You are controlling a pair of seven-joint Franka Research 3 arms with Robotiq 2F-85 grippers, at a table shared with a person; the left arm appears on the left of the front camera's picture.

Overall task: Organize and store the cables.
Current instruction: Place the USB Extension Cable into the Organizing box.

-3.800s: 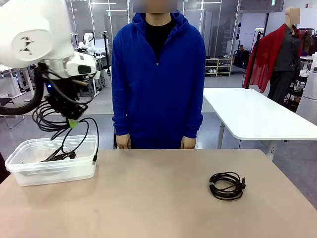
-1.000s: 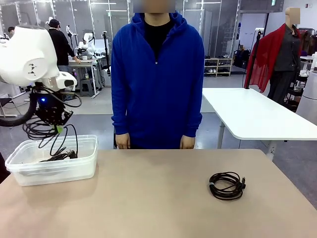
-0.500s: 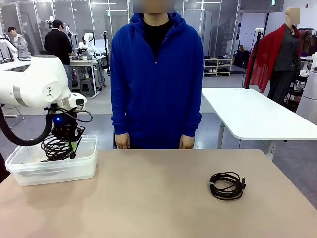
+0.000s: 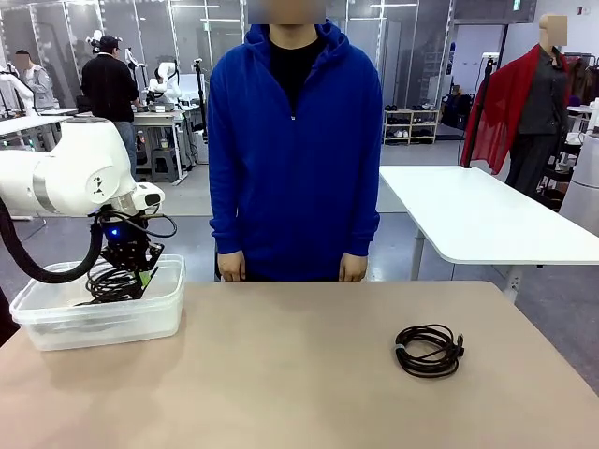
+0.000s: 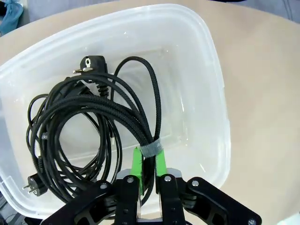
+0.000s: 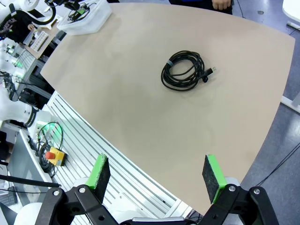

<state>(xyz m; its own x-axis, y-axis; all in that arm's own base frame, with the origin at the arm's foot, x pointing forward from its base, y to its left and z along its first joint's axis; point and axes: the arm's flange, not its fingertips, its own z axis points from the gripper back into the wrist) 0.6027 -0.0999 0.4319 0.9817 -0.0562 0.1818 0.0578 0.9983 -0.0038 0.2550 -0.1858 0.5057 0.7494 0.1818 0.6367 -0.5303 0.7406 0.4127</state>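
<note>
Jaws of the left gripper (image 5: 149, 165) are standing narrowly apart around a braided cable coil (image 5: 93, 126), just below its grey tie band (image 5: 151, 149); whether the green pads are still pressing the strands or already letting go is hard to judge from the left wrist view. That coil is hanging down from the fingers into the clear plastic bin (image 5: 213, 70), its loops spreading away from the jaws toward the bin's far wall, lying over thinner cords and a round power plug (image 5: 89, 63) on the bin floor. Seen from the front, the bin (image 4: 94, 323) is sitting at the table's left edge with the left gripper (image 4: 131, 271) dipping inside it.

One more coiled cable (image 4: 429, 350) is lying flat toward the right side of the table (image 4: 299, 393), well apart from the bin. From the right wrist view, this coil (image 6: 183, 71) is lying ahead of the wide-open, empty right gripper (image 6: 157, 172), so the right arm is probably the nearer one for it. Across the far edge, a person in a blue hoodie (image 4: 295, 150) is standing with hands down.

A small tag with white lettering is showing on one of the cables in the bin.
</note>
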